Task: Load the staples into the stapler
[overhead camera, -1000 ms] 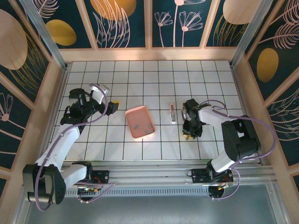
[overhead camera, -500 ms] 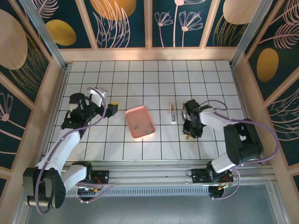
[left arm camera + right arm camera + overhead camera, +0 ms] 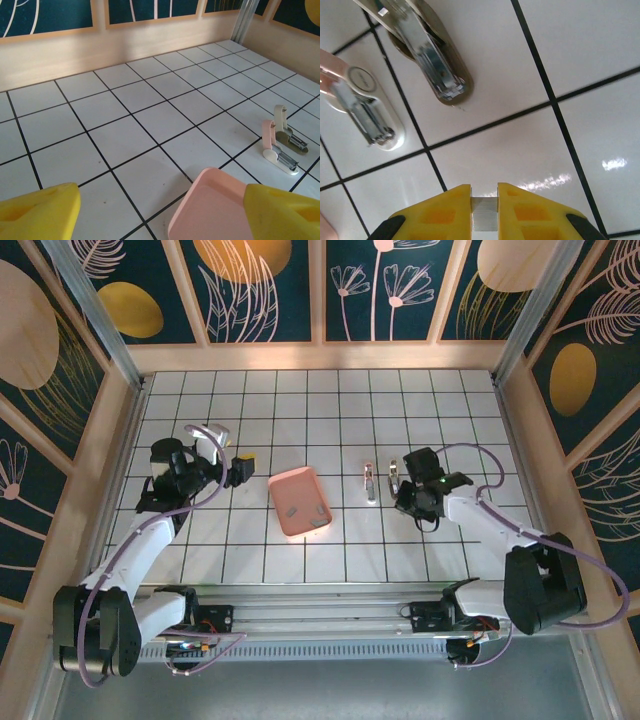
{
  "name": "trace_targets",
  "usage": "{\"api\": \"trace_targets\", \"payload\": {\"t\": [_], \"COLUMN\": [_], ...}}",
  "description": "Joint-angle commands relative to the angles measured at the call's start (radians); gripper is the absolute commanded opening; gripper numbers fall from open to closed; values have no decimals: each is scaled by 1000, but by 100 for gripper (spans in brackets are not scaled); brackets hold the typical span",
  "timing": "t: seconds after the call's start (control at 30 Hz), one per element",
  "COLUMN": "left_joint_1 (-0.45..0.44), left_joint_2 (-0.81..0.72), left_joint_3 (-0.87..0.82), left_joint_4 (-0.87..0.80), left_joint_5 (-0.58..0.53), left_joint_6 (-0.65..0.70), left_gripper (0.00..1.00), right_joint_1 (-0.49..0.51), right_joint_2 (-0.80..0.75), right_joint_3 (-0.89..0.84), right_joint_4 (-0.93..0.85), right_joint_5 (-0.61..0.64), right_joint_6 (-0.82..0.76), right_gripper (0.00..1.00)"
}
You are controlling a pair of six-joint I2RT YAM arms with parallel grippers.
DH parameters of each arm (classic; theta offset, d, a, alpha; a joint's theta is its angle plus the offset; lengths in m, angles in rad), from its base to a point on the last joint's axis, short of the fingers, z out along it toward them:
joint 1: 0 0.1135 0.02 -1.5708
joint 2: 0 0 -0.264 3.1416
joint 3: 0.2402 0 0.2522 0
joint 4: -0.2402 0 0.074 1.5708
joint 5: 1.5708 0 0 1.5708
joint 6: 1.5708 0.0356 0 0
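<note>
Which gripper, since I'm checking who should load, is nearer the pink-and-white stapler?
Right. The right gripper, pinching staples, sits just right of the stapler; the left gripper is far left, beyond the tray.

Table (image 3: 330,400): glossy white tiles, black grid lines.
Tray (image 3: 300,485), centre of top view: salmon pink. Staples (image 3: 292,510) inside: grey-brown.
Stapler (image 3: 278,152), right edge of left wrist view: pale pink top, white base, silver metal.
Second stapler (image 3: 289,132), just behind: cream top, olive-brown base.
Left gripper (image 3: 160,212), right gripper (image 3: 484,200): yellow fingers.
Staple strip (image 3: 484,215), pinched between right fingers: silver-grey.
Left arm (image 3: 135,545), right arm (image 3: 485,523): white and black. Cable (image 3: 203,427): lilac.
Walls (image 3: 270,290): dark teal panels, pale pink leaf and flower outlines, gold and peach ovals, light wood frames.
</note>
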Motion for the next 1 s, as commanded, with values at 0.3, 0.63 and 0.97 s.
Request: {"api": "trace_targets", "payload": {"t": [0.3, 0.63, 0.97], "left_joint_1": [5, -16, -108], "left_joint_2": [57, 160, 264], "left_joint_3": [35, 58, 148], "left_joint_4": [99, 206, 231], "left_joint_5": [62, 227, 159], "left_joint_6": [123, 86, 161], "left_gripper": [84, 82, 82], "right_joint_1": [2, -1, -10], "right_joint_2": [-53, -117, -62], "right_joint_3": [-34, -139, -211], "right_joint_4": [238, 458, 647], "right_joint_5": [121, 115, 52], "right_joint_6": [-262, -429, -497], "right_gripper": [18, 17, 17]}}
